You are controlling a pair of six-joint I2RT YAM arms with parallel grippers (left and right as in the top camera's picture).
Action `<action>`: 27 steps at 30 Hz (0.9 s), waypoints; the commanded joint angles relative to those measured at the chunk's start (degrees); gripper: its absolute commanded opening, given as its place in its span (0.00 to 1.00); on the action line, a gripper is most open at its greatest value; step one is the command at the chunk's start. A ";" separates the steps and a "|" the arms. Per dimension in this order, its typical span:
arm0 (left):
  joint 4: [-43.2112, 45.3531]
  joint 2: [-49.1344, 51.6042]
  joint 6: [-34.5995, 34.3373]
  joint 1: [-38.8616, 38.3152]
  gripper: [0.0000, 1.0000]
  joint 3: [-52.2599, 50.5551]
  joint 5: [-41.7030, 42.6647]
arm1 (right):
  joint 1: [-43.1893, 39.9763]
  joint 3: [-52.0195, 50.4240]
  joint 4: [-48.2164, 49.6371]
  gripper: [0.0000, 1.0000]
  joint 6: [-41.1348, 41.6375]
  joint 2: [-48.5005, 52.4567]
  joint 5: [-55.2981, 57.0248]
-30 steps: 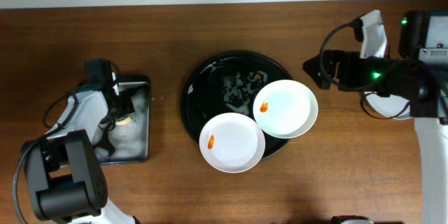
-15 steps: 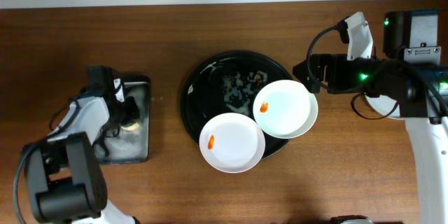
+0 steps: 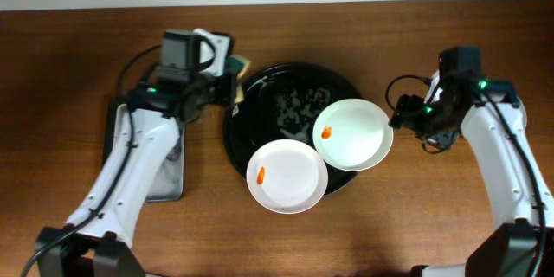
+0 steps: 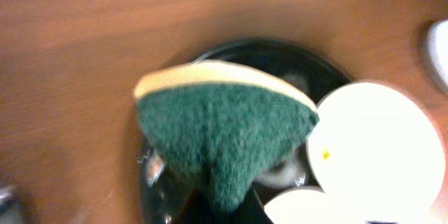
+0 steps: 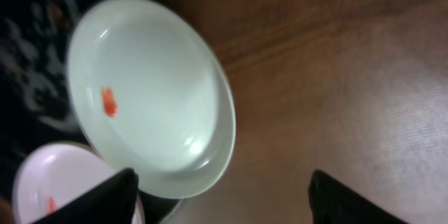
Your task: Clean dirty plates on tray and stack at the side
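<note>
The black tray (image 3: 260, 86) sits mid-table with foam on its bare part. A pale green plate (image 3: 355, 137) lies on its right side and a white plate (image 3: 288, 177) overhangs its front rim; each has an orange smear. My left gripper (image 3: 227, 80) is shut on a green-and-yellow sponge (image 4: 224, 122) at the tray's back left rim. My right gripper (image 5: 222, 176) is open and empty, just right of the pale green plate (image 5: 150, 91). The third plate is not clearly in view.
The rectangular black sponge basin (image 3: 160, 177) lies at the left, partly under my left arm. A pale edge (image 4: 439, 50) shows at the far right of the left wrist view. Bare wooden table lies to the right of the tray.
My left gripper has lifted the sponge out of the basin and carried it right to the tray's rim. My right arm has swung down to the pale green plate's right edge.
</note>
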 commanded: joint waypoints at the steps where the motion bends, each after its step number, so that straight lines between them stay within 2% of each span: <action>1: 6.01 3.19 -3.52 -6.58 0.00 0.70 4.44 | 0.07 -8.90 5.49 0.58 0.17 0.15 0.07; 3: 9.79 6.91 -3.52 -10.51 0.00 0.70 6.08 | 0.07 -14.64 13.40 0.44 0.13 0.59 -2.14; 4: 11.45 8.41 -3.52 -12.37 0.00 0.70 6.10 | 0.09 -16.28 16.28 0.43 0.15 0.63 -3.45; 5: 13.35 10.43 -3.52 -14.67 0.00 0.70 6.10 | 0.09 -17.70 18.93 0.37 0.22 0.81 -3.61; 7: 15.76 14.12 -3.52 -18.12 0.00 0.70 6.08 | 0.09 -18.49 21.05 0.32 0.59 2.93 -3.96; 8: 16.70 16.06 -3.52 -19.43 0.00 0.70 6.08 | 0.13 -18.53 22.84 0.27 0.59 4.83 -6.27; 9: 17.20 17.27 -3.52 -20.04 0.02 0.68 6.10 | 0.13 -18.53 24.06 0.18 0.61 6.25 -7.67; 10: 17.05 17.64 -3.52 -20.22 0.17 0.68 6.36 | 0.13 -18.53 24.13 0.13 0.61 6.78 -7.72; 11: 17.44 17.62 -3.52 -20.17 0.20 0.68 9.79 | 0.13 -18.53 24.06 0.08 0.57 6.86 -8.11; 13: 17.88 17.64 -3.52 -20.20 0.08 0.68 9.88 | 0.52 -18.53 24.06 0.07 0.57 6.86 -8.09; 14: 18.01 17.90 -3.54 -20.33 0.07 0.68 9.90 | 1.22 -18.53 24.04 0.07 0.55 6.86 -8.13; 17: 18.21 20.09 -4.57 -21.49 0.05 0.68 9.70 | 3.80 -18.05 23.50 0.07 0.57 6.60 -7.39; 18: 18.23 20.76 -4.81 -21.46 0.04 0.68 9.70 | 3.85 -17.22 22.45 0.04 0.59 6.14 -6.43; 22: 19.61 20.96 -4.81 -21.42 0.04 0.70 9.60 | 4.26 -10.51 16.04 0.04 0.50 4.57 3.45; 27: 19.76 20.96 -5.64 -21.49 0.04 0.68 8.09 | 10.47 -7.85 15.91 0.04 2.16 4.59 17.75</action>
